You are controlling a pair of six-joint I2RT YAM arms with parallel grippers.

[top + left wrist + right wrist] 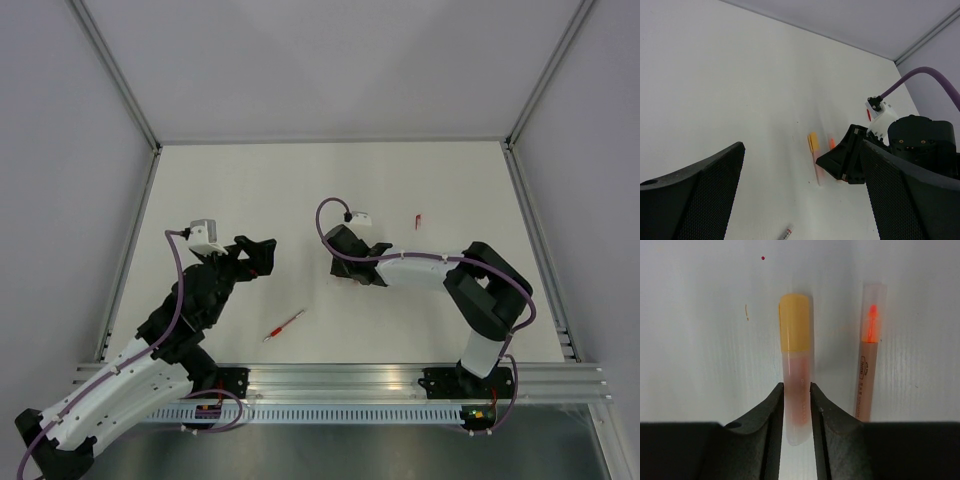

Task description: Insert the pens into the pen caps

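Right gripper (796, 390) is slightly open around a translucent pen cap (795, 325) with a yellow end, at mid-table. An orange pen (866, 385), its tip under a clear cap (873, 295), is seen lying just beside it. Left gripper (262, 256) is held spread to the left, gripping nothing. A red pen (285, 325) is noted near the front edge, and a small red cap (418, 221) far right.
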